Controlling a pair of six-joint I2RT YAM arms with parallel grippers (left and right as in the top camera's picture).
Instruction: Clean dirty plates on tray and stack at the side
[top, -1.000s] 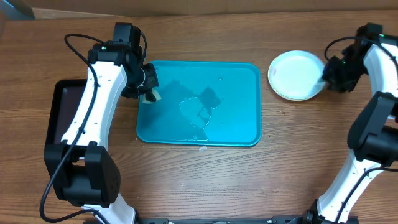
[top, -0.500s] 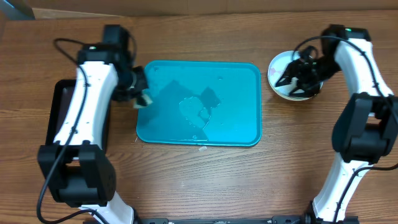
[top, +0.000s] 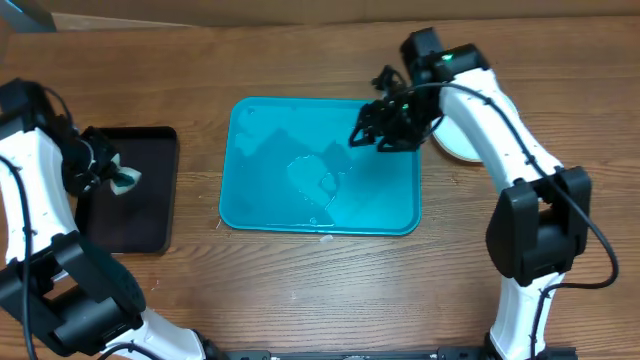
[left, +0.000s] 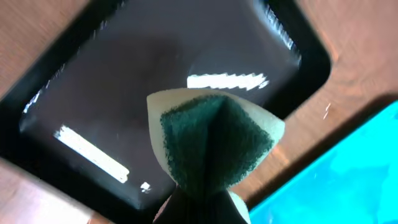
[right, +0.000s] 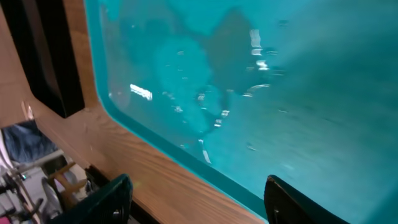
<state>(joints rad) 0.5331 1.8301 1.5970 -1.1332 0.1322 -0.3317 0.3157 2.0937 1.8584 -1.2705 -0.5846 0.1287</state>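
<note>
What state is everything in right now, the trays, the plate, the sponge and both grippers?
teal tray: no plates on it, wet-looking patches.
plate: off the tray by its right end, partly hidden; stack count unclear.
black tray: nothing lying in it.
sponge: folded, pinched above the black tray.
left gripper: shut on the sponge.
right gripper: open, empty, over the teal tray.

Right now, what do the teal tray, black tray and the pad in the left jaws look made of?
Teal tray: likely glossy plastic; sharp highlights, moulded rounded rim, what looks like a wet film in the middle.
Black tray: probably glossy plastic too; bright light streaks mirror off it.
Sponge: pale foam with a dark green fibrous scouring face, matte, pinched into a fold.
</note>
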